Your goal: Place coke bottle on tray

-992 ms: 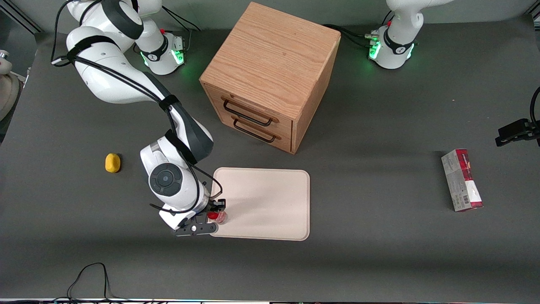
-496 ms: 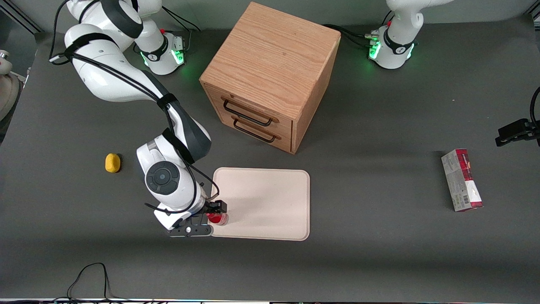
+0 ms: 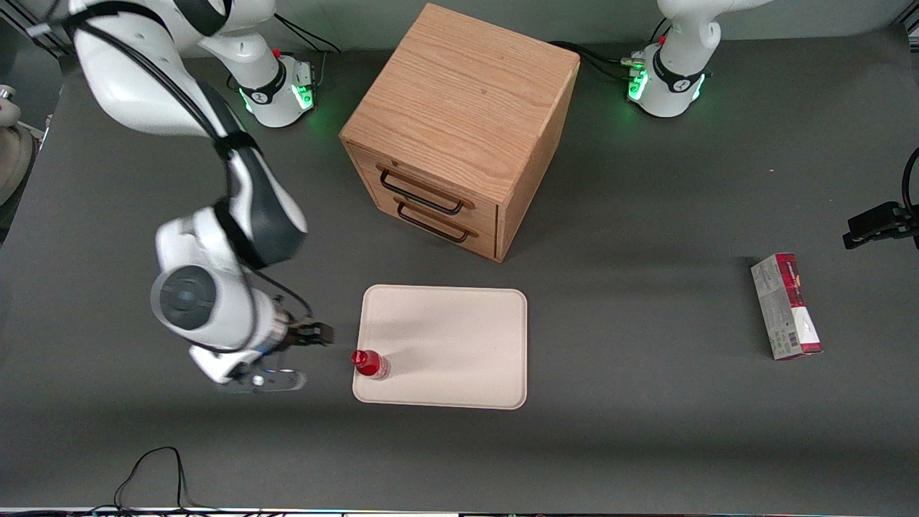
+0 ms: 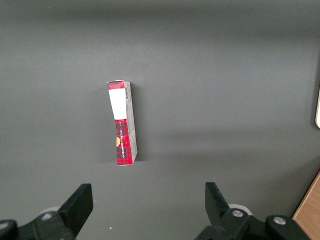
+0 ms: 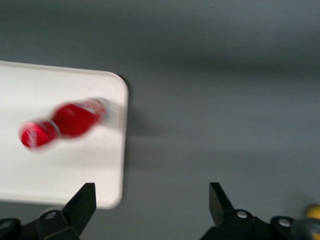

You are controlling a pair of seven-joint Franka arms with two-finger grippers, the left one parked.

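The coke bottle (image 3: pixel 370 363), small and red with a red cap, stands on the pale cream tray (image 3: pixel 459 345), at the tray's corner nearest the front camera toward the working arm's end. My right gripper (image 3: pixel 310 353) is open and empty. It is off the tray, over the bare table beside that corner and apart from the bottle. In the right wrist view the bottle (image 5: pixel 70 122) shows blurred on the tray (image 5: pixel 60 175), and the open gripper (image 5: pixel 151 197) is over grey table just past the tray's rounded corner.
A wooden drawer cabinet (image 3: pixel 459 122) stands farther from the front camera than the tray. A red-and-grey carton (image 3: pixel 786 306) lies toward the parked arm's end; it also shows in the left wrist view (image 4: pixel 123 125). A yellow object (image 5: pixel 314 212) is near the gripper.
The gripper has let go of the coke bottle and pulled away from the tray toward the working arm's end. The bottle stays on the tray's corner.
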